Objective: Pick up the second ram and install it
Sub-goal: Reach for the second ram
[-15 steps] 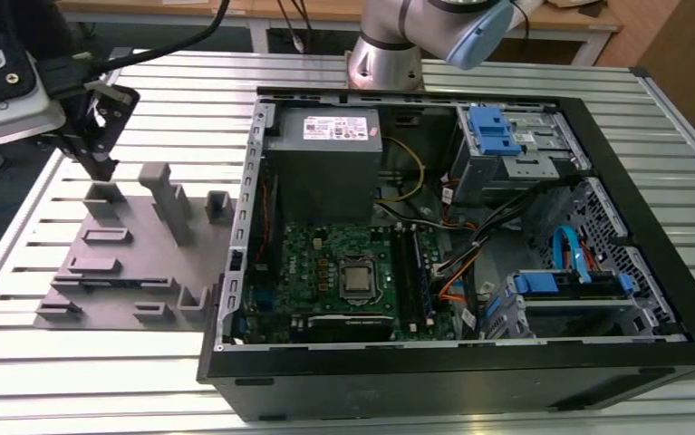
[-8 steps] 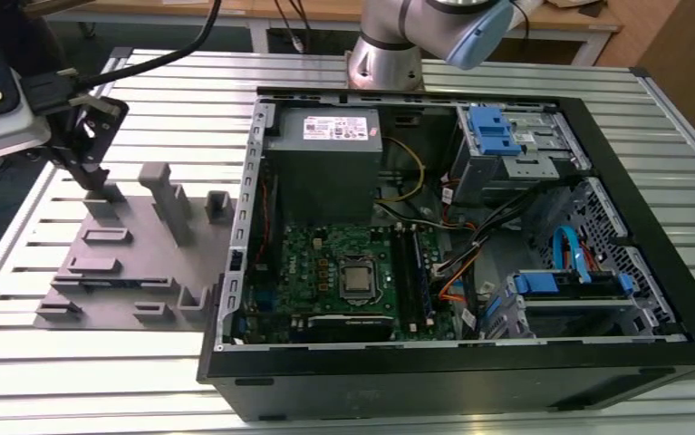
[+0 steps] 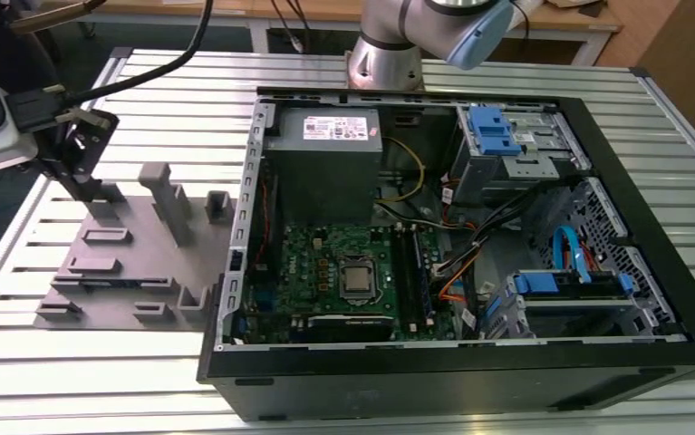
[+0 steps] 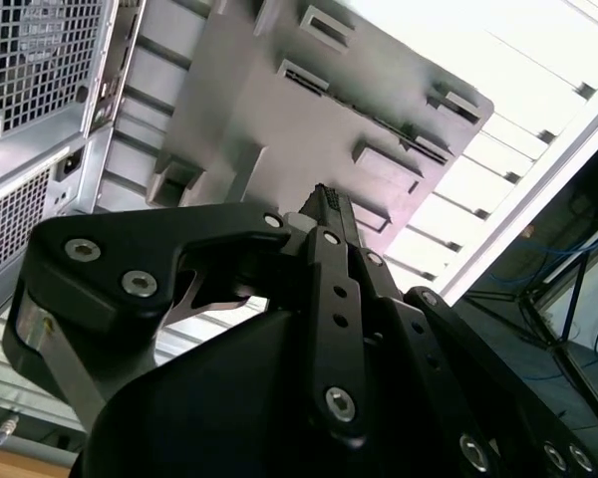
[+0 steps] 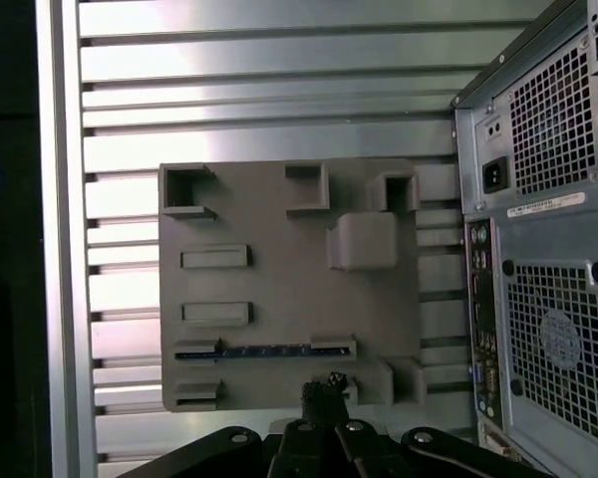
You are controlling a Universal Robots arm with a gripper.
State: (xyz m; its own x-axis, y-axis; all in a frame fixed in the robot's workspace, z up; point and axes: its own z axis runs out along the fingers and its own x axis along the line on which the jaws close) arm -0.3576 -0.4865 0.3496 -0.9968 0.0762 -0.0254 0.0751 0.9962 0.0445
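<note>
Ram (image 5: 264, 351) in grey fixture (image 5: 279, 289) slot

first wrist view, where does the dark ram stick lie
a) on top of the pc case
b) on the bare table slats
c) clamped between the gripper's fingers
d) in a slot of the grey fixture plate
d: the ram stick stands on edge in a slot of the grey fixture plate, with the gripper near it over the plate's edge.
</note>
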